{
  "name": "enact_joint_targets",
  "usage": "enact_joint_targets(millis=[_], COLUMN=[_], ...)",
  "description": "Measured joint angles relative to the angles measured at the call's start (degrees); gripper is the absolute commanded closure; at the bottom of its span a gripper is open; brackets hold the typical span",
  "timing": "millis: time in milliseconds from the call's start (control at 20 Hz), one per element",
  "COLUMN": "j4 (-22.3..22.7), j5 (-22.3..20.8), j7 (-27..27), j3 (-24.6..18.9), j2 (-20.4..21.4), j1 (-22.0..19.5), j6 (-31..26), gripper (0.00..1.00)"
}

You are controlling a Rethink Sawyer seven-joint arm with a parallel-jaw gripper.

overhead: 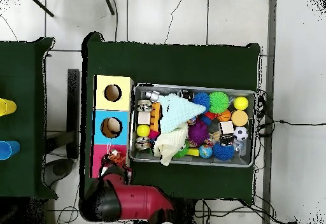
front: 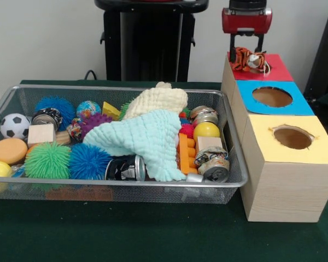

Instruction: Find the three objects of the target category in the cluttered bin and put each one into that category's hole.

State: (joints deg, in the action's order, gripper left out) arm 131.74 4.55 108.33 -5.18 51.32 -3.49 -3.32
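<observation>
The silver wire-mesh bin (front: 126, 191) fills the table's left side and also shows in the overhead view (overhead: 191, 86). An orange striped tiger plush (front: 249, 60) lies on the red panel (front: 279, 71) of the wooden box and covers its hole. My gripper (front: 246, 52) hangs right over the plush with its jaws spread, one fingertip at each side of it. In the overhead view the plush (overhead: 113, 158) sits at the red panel (overhead: 97, 165), partly under the arm. No duck or monkey plush shows; they may lie under the cloths.
A mint knitted cloth (front: 147, 139) and a pale yellow one (front: 158, 101) cover the bin's middle. Around them lie spiky balls (front: 48, 160), cans (front: 126, 168), a soccer ball (front: 15, 125) and blocks. The blue-topped hole (front: 271, 96) and yellow-topped hole (front: 292, 137) are nearer the camera.
</observation>
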Motion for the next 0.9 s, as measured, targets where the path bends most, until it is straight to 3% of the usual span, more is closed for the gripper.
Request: enact_joint_targets(millis=[250,500,900], j4=[1.9,2.6,2.6], j5=[0.0,0.0,0.0], j7=[0.0,0.0,0.0], j3=[-2.5,-4.8,-7.2], j2=[3.1,6.0,6.4], j1=[-5.7,-9.0,-9.9], j6=[-10.9,-17.7,-17.8], gripper=[0.0,0.0,0.0])
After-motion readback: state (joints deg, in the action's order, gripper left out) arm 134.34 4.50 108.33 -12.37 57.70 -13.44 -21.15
